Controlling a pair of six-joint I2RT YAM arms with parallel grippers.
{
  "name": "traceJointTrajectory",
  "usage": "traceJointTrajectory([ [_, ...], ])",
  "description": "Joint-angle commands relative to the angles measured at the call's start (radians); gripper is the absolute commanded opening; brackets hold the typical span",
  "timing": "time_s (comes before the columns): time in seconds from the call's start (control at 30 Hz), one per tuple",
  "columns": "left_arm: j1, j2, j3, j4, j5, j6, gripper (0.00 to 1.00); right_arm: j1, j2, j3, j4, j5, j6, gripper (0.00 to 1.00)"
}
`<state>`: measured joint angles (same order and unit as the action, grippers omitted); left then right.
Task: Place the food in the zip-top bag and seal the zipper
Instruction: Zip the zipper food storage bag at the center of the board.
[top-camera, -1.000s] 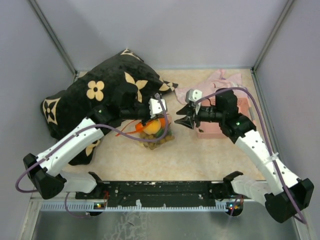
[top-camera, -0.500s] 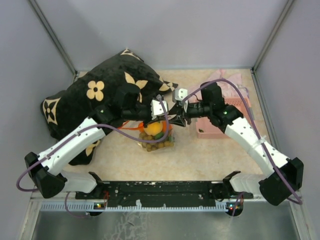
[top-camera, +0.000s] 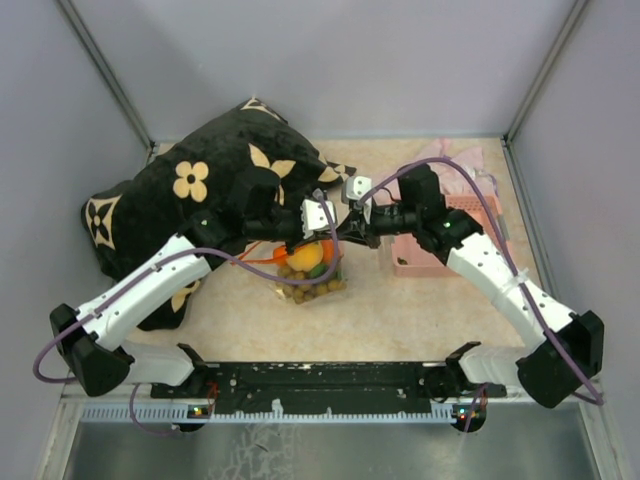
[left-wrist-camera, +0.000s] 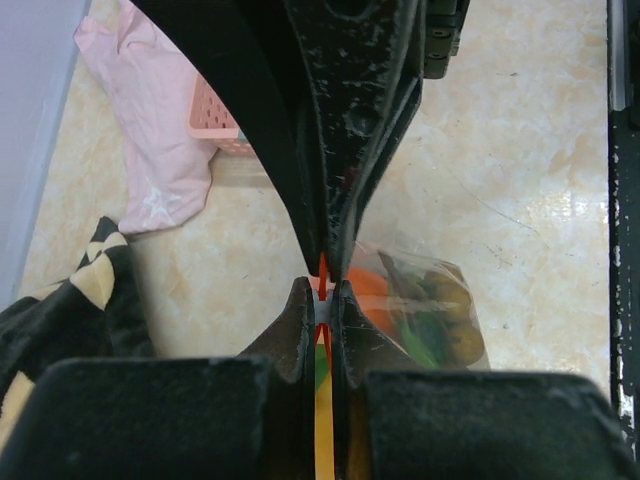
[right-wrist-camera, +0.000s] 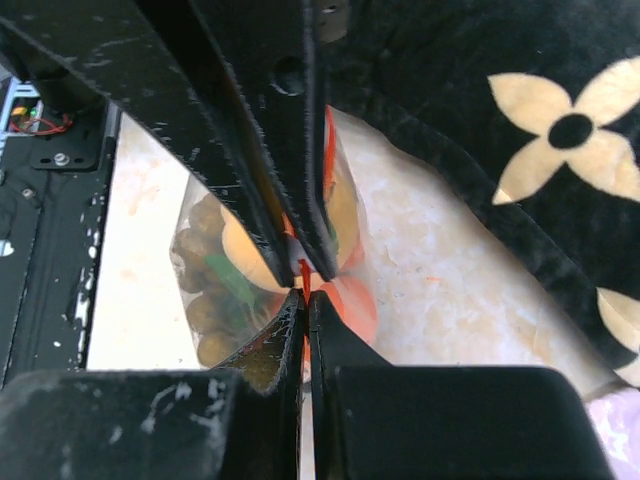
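Note:
The clear zip-top bag (top-camera: 312, 272) hangs between both grippers, holding the food: a yellow lemon (top-camera: 308, 256), orange fruits (left-wrist-camera: 385, 300) and a brownish-green grape bunch (top-camera: 305, 288). My left gripper (top-camera: 322, 238) is shut on the orange-red zipper (left-wrist-camera: 324, 272). My right gripper (top-camera: 338, 240) meets it tip to tip and is shut on the same strip. The zipper also shows in the right wrist view (right-wrist-camera: 304, 275), with the bag (right-wrist-camera: 215, 290) below the jaws.
A large black cushion with beige flowers (top-camera: 190, 200) lies at the back left, right behind the bag. A pink plastic basket (top-camera: 425, 258) sits to the right under my right arm, with a pale pink cloth (top-camera: 450, 160) behind it.
My right gripper has swung left from beside the pink basket to the bag's mouth and closed on the zipper opposite my left gripper. The left gripper has kept its hold.

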<state>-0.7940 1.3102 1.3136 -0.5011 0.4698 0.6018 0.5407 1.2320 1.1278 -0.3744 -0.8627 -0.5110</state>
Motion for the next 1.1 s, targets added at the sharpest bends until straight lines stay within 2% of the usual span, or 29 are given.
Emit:
traceJointTrajectory([
  [0.0, -0.007, -0.063, -0.025, 0.031, -0.02, -0.013, 0.0, -0.023, -0.049, 0.015, 0.058, 0.124, 0.034, 0.0],
  [0.23, -0.004, -0.129, -0.106, 0.009, -0.138, -0.054, 0.0, -0.11, -0.157, -0.057, 0.111, 0.152, 0.097, 0.0],
  [0.47, 0.007, -0.181, -0.145, -0.005, -0.223, -0.074, 0.0, -0.141, -0.178, -0.092, 0.076, 0.19, 0.103, 0.0],
  [0.6, 0.009, -0.191, -0.145, -0.012, -0.185, -0.056, 0.0, -0.141, -0.182, -0.091, 0.057, 0.148, 0.098, 0.0],
  [0.63, 0.009, -0.183, -0.14, -0.013, -0.161, -0.052, 0.0, -0.13, -0.182, -0.083, 0.057, 0.131, 0.098, 0.02],
  [0.7, 0.009, -0.162, -0.127, -0.013, -0.117, -0.051, 0.0, -0.093, -0.177, -0.065, 0.04, 0.105, 0.062, 0.21],
  [0.77, 0.009, -0.141, -0.109, -0.013, -0.087, -0.054, 0.0, -0.044, -0.157, -0.037, 0.016, 0.112, 0.024, 0.33],
  [0.9, 0.009, -0.118, -0.091, -0.012, -0.05, -0.055, 0.0, 0.003, -0.091, 0.016, -0.018, 0.078, -0.044, 0.39],
  [1.07, 0.009, -0.114, -0.096, -0.004, -0.04, -0.056, 0.0, 0.05, 0.003, 0.078, -0.093, 0.02, -0.159, 0.41],
])
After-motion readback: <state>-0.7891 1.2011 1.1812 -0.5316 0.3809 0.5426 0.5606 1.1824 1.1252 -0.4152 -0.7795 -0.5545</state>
